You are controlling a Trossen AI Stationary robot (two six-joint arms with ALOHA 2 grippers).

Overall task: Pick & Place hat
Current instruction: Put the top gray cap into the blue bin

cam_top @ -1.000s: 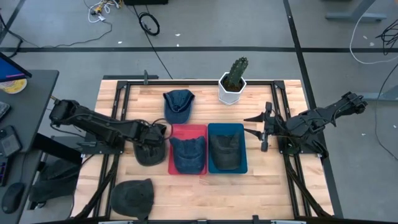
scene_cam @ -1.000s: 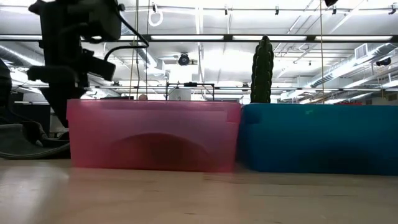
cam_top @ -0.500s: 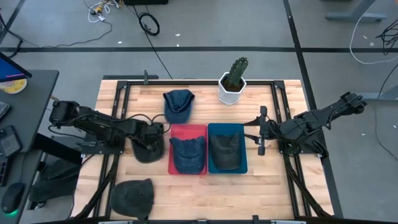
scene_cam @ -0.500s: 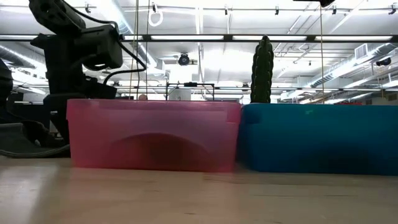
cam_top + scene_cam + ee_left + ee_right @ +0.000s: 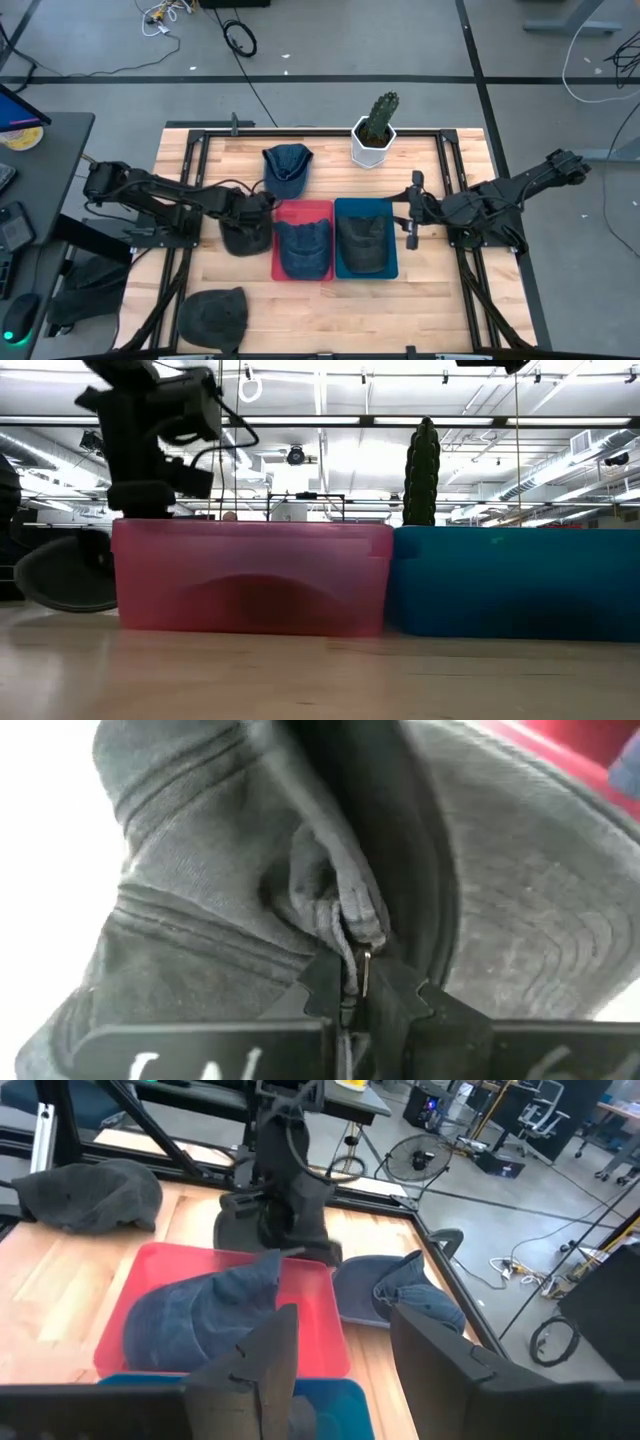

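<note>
A dark grey hat [image 5: 240, 238] is on the wood table just left of the red bin [image 5: 325, 206], with my left gripper [image 5: 247, 212] shut on it from above. In the low view the hat [image 5: 65, 570] shows tilted up beside the bin's wall [image 5: 250, 575]. The red bin holds a blue denim hat [image 5: 302, 248]. The blue bin [image 5: 390, 240] holds a dark grey hat [image 5: 362, 243]. My right gripper [image 5: 411, 215] hovers open just right of the blue bin, touching nothing. My left gripper pinches a bunched fold of the hat's grey cloth [image 5: 345, 925] between its two fingertips [image 5: 325, 982]. The fingers come steeply from above. The hat hangs tilted below them; I cannot tell whether its lower edge [image 5: 60, 605] still touches the table.
A second blue denim hat [image 5: 287, 168] lies on the table behind the red bin, and another dark grey hat [image 5: 213, 318] at the near left. A potted cactus [image 5: 375, 128] stands at the far middle. Black frame rails [image 5: 192, 170] run along both table sides.
My left gripper has dropped onto the grey hat, taken hold of it and come up slightly toward the red bin. The hat, flat on the table before, now stands tilted with one side raised. My right gripper has crept toward the blue bin.
</note>
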